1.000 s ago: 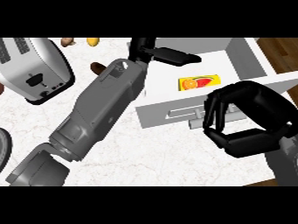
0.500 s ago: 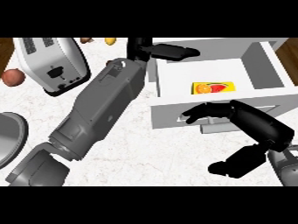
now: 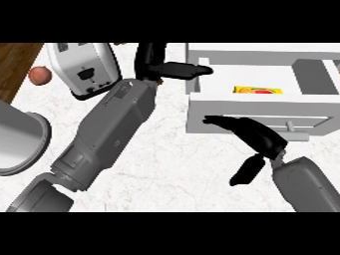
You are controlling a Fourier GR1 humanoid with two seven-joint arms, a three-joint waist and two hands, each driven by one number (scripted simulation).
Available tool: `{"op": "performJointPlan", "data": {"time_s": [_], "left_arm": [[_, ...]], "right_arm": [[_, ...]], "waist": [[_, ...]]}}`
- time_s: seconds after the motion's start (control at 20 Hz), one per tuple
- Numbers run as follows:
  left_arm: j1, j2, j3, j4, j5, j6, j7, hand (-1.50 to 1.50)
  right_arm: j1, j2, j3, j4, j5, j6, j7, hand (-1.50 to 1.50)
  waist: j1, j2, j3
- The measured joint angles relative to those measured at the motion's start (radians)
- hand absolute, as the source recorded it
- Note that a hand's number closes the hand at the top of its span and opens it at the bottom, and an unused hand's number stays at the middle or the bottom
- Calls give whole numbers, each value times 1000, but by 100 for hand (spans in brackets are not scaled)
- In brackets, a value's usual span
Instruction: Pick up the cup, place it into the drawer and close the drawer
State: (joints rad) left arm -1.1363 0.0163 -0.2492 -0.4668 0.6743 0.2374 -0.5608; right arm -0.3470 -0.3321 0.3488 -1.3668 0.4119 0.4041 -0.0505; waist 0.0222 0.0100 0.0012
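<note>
The white drawer [image 3: 325,84] stands pulled out at the upper right. Inside it lies a small yellow packet with red on it, near the drawer's front wall. My left hand [image 3: 174,68] is at the drawer's left rim, its fingers stretched out over the corner and holding nothing. My right hand [image 3: 255,137] reaches in from the lower right; its fingers lie straight against the drawer's front panel [image 3: 312,110], the thumb hanging down below. Neither hand touches the packet.
A silver toaster [image 3: 85,68] stands at the upper left with a reddish round fruit [image 3: 40,74] beside it on the wooden floor side. A large grey pot [image 3: 9,137] sits at the left edge. My left forearm [image 3: 110,134] crosses the marble counter diagonally.
The right hand has gone from curled in front of the drawer to stretched out straight along its front panel. The left hand stays at the drawer's left rim. The view has shifted.
</note>
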Motion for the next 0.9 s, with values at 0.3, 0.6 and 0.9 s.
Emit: {"op": "performJointPlan", "data": {"time_s": [0.3,0.6,0.9], "left_arm": [[103,47,-1,-83,1,-46,-3,-150],[168,100,1,-168,11,-91,26,-150],[226,138,-4,-227,16,-131,49,-150]], "right_arm": [[-140,27,-21,358,94,-90,-138,150],[-296,29,-123,622,95,-185,-283,150],[-420,11,-228,787,49,-219,-360,150]], "waist": [[47,-1,-1],[85,6,1],[118,18,7]]}}
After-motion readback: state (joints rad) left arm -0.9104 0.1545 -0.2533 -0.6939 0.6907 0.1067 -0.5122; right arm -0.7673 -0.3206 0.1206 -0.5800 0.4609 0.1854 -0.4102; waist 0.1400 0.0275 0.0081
